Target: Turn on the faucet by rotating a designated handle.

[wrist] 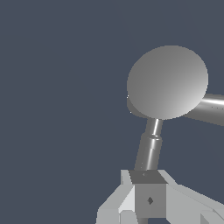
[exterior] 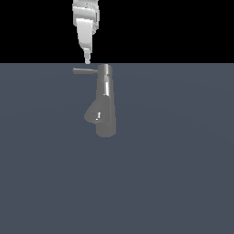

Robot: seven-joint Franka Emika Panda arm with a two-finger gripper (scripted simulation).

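The grey shiny faucet [exterior: 105,103] stands upright, with its conical spout [exterior: 93,114] branching off low on the exterior view's left. The thin handle [exterior: 85,71] sticks out sideways from the top cap toward the exterior view's left. My gripper [exterior: 87,59] hangs just above the handle's outer end, fingers together and holding nothing. In the wrist view I look down on the round top cap [wrist: 167,82], the handle [wrist: 149,146] running from it to my gripper [wrist: 146,177], and the faucet's body [wrist: 210,107] off to the side. The fingertips do not touch the handle.
The faucet stands on a flat dark blue-grey floor [exterior: 183,173] with nothing else on it. Black background lies behind.
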